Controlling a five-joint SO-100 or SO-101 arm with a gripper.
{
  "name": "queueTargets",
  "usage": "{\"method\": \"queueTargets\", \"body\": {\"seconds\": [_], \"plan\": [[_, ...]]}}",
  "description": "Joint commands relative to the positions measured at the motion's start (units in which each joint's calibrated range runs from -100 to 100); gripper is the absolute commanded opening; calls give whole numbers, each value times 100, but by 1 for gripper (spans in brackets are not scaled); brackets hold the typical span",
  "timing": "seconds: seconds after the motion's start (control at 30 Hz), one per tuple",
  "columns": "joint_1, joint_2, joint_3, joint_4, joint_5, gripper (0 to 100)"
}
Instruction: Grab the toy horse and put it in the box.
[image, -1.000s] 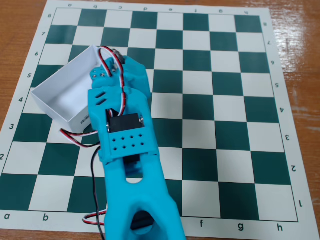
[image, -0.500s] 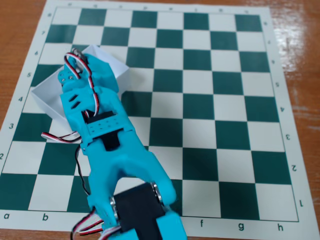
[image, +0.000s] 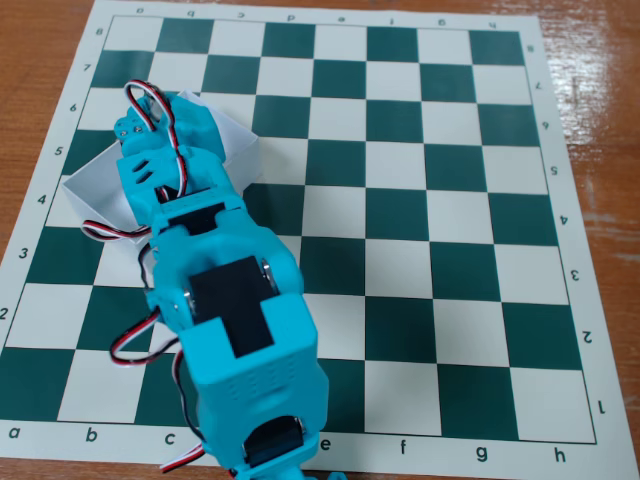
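The box (image: 96, 196) is a shallow white open-topped carton on the left of the chessboard, around rows 4 to 6. My blue arm reaches over it from the near edge, and the gripper (image: 150, 128) hangs above the box's middle. The wrist and its red, white and black wires cover the fingers, so the jaws cannot be read. Most of the box's inside is hidden under the arm. The toy horse is out of view, either hidden under the arm or inside the box.
A green and white chessboard mat (image: 420, 200) covers the wooden table (image: 600, 90). No other pieces stand on the squares to the right of the arm. Loose servo wires (image: 135, 335) loop out to the arm's left.
The arm has swung left and stretched forward. The gripper moved from the box's right wall to above its middle, and the elbow section now fills the lower part of the view.
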Motion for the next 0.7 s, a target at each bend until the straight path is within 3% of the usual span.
{"method": "queueTargets", "body": {"seconds": [0.0, 0.2, 0.43, 0.67], "plan": [[78, 201, -504, -143, -7, 7], [113, 414, -668, -101, 56, 20], [285, 104, -577, 181, -66, 28], [849, -1710, 379, 1443, -320, 29]]}}
